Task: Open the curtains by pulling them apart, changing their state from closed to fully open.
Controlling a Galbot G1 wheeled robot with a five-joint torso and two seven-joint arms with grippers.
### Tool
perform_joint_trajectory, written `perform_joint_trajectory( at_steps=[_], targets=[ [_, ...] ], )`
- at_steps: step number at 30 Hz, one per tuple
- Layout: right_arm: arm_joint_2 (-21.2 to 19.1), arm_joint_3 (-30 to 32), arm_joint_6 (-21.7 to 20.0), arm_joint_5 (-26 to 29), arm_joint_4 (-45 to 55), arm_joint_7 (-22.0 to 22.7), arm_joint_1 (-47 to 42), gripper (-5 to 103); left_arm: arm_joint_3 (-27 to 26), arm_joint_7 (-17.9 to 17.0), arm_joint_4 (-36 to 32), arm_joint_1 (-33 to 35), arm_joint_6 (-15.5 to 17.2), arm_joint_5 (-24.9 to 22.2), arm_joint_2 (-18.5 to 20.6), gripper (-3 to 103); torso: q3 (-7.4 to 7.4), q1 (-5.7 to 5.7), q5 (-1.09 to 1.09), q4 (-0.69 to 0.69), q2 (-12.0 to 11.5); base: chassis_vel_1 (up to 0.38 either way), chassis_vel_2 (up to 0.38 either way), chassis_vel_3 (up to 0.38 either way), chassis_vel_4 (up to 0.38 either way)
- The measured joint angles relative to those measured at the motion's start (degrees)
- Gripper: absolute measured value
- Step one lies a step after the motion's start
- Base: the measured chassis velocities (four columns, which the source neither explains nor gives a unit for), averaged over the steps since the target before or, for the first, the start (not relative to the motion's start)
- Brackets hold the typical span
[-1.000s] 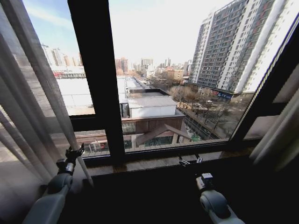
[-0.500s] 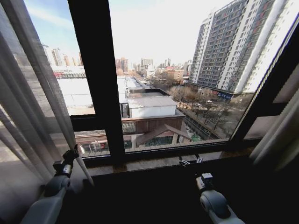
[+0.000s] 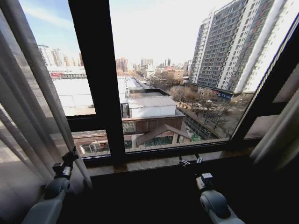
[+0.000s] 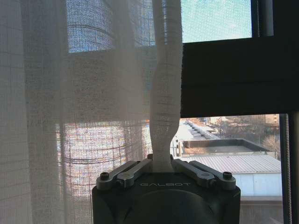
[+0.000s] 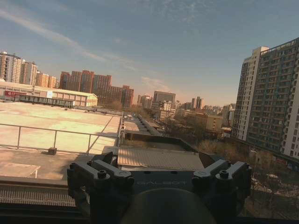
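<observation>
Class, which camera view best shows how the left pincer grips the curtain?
The left wrist view: the left pincer is shut on the curtain edge, close up. The head view shows that pincer small beside the fabric; the right wrist view looks outdoors.

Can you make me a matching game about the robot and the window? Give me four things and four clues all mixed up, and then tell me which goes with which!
Things:
1. left tool
2. right tool
3. left curtain
4. window frame

Clues:
A. sheer white with folds
B. dark, standing upright between the panes
C. shut on a curtain edge
D. open, holding nothing, by the window sill

Pairs: 1-C, 2-D, 3-A, 4-B
</observation>
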Motion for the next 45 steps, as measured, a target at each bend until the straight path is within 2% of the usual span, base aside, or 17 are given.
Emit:
perform_joint_trajectory(
  at_steps=[16, 27, 39, 45],
  targets=[
    [0.01, 0.00, 0.00, 0.00, 0.00, 0.00, 0.00, 100, 0.01, -0.01, 0.13, 0.02, -0.39, 0.04, -0.61, 0, 0.00, 0.02, -0.02, 0.02, -0.01, 0.266, 0.230, -0.258, -0.230],
    [0.02, -0.01, 0.00, 0.00, 0.00, 0.00, 0.00, 100, -0.19, -0.16, -0.29, 0.57, -0.49, 0.15, -0.61, 0, -0.02, -0.05, -0.01, 0.01, 0.02, 0.298, 0.057, -0.319, -0.063],
    [0.00, 0.00, 0.00, 0.00, 0.00, 0.00, 0.01, 100, -0.36, -0.14, 0.14, 0.56, -0.82, -0.01, 0.34, 0, 0.02, 0.05, 0.00, -0.02, -0.03, -0.002, 0.004, -0.010, -0.007],
    [0.00, 0.00, 0.00, 0.00, 0.00, 0.00, 0.00, 100, -0.36, -0.14, -0.12, 1.09, -1.02, -0.01, 0.23, 0, -0.01, 0.00, -0.02, 0.02, -0.01, -0.002, 0.007, 0.001, -0.004]
  ],
)
